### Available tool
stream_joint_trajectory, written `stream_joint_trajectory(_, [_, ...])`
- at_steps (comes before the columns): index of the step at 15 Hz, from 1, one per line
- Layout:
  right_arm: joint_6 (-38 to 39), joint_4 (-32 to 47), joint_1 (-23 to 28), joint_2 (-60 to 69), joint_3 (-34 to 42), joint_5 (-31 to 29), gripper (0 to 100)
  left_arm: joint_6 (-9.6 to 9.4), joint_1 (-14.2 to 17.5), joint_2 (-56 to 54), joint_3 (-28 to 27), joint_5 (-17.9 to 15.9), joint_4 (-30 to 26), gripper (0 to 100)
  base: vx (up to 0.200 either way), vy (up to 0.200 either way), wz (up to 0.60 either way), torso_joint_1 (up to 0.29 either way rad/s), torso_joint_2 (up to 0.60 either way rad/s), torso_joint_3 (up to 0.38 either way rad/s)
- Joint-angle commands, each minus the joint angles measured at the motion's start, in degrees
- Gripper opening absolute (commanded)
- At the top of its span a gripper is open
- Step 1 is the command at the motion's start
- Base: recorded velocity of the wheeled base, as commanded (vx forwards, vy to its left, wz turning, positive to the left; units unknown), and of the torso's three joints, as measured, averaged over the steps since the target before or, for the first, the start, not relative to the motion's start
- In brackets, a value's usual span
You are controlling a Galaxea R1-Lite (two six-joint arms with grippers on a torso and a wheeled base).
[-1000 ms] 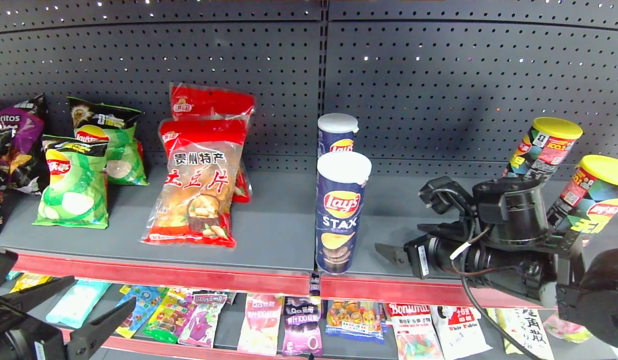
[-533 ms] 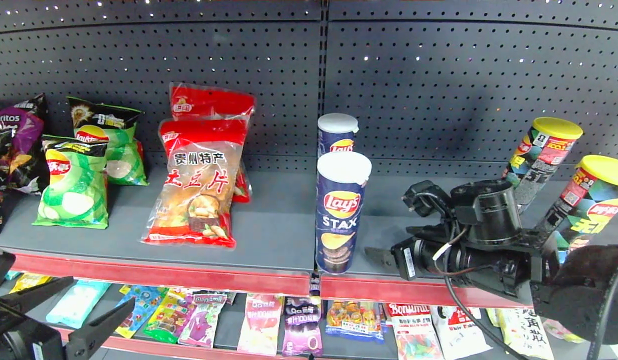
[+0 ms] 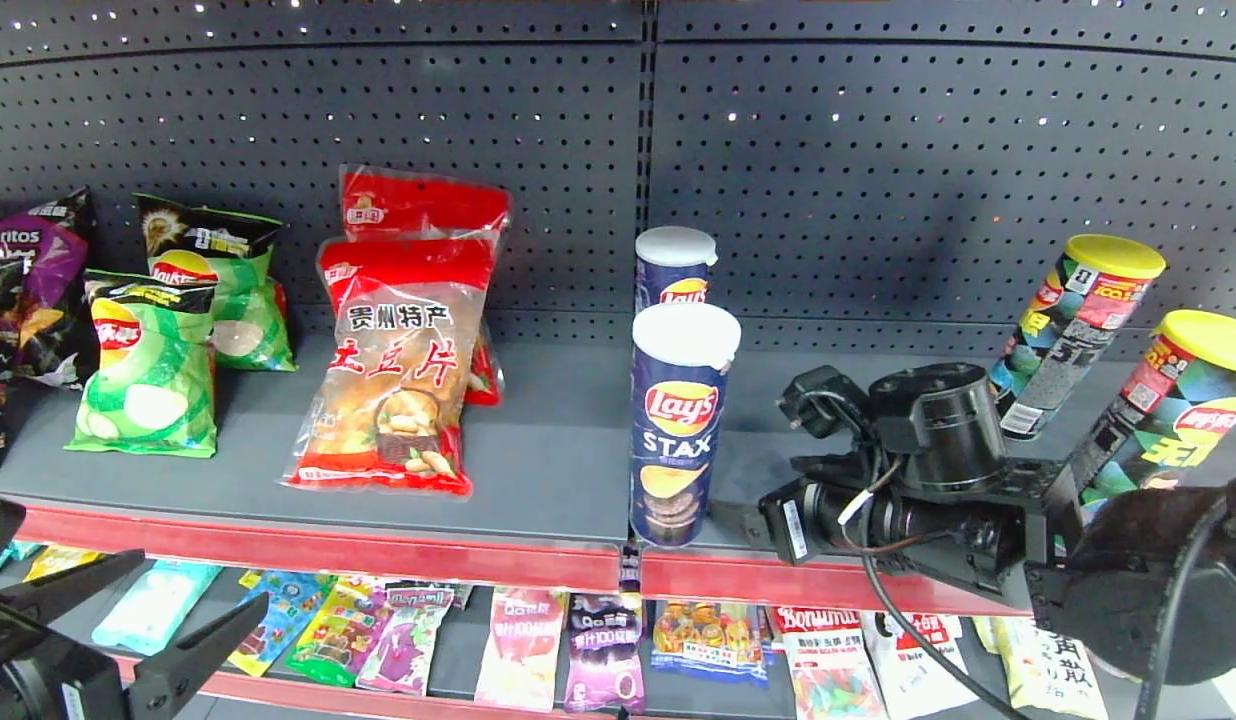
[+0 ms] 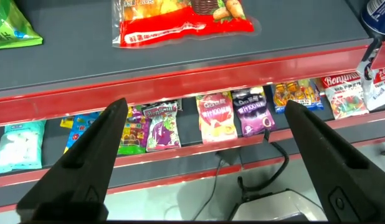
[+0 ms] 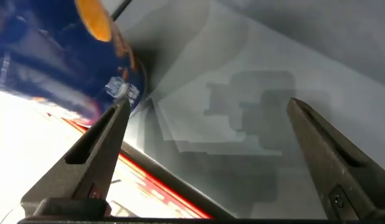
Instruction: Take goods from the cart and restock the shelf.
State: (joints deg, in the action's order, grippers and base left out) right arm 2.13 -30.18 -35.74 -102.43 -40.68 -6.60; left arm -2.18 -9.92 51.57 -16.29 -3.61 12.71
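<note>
R gripper point(image 5: 206, 106) is spread wide w/ nothing between its fingers, low over the shelf point(image 3: 558, 450) deck just right of the front blue chip can point(image 3: 681, 420). One fingertip seems to touch the can's base, tho the wrist view is too close to be sure. That can stands upright at the shelf's front edge w/ a second blue can point(image 3: 673, 265) right behind it. L gripper point(image 4: 205, 104) hangs w/ fingers apart & empty, low at the left, in front of the tier below the red snack bag point(image 3: 398, 370).
</note>
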Motion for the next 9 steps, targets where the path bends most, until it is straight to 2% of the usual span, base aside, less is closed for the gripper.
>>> stream_joint_trajectory(1, [0.06, -0.05, -0.12, -0.67, -0.54, 0.0, 100, -0.02, -0.01, 0.03, -0.15, 0.0, 0.03, 100, 0.0, 0.0, 0.0, 0.0, 0.0, 0.0])
stream_joint_trajectory(9, [0.06, -0.05, -0.29, -1.02, -1.24, 0.0, 100, -0.02, -0.01, -0.15, -0.32, 0.0, 0.03, 100, 0.0, 0.0, 0.0, 0.0, 0.0, 0.0])
